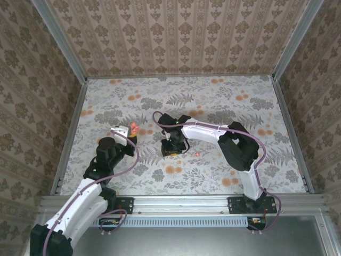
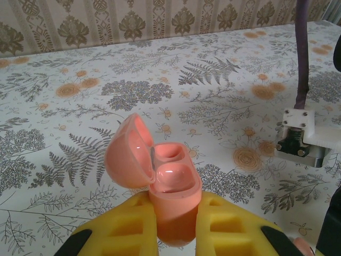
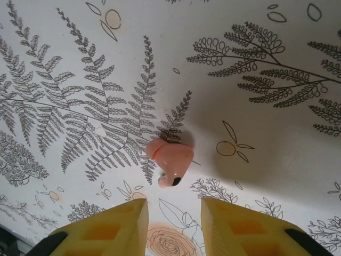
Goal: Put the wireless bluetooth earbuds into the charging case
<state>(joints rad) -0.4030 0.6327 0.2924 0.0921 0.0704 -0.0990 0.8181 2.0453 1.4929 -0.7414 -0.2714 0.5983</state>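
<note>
My left gripper is shut on the pink charging case, gripping its lower body and holding it upright above the table. The lid is hinged open to the left, and both wells look empty. From above, the case shows at the tip of the left gripper. My right gripper points down at the table, open, and a pink earbud lies loose just ahead of its yellow fingers. The right gripper stands mid-table. A tiny pinkish piece lies to its right.
The floral tablecloth is enclosed by wallpapered walls with aluminium rails along the sides. The right arm's wrist block and purple cable are near the right edge of the left wrist view.
</note>
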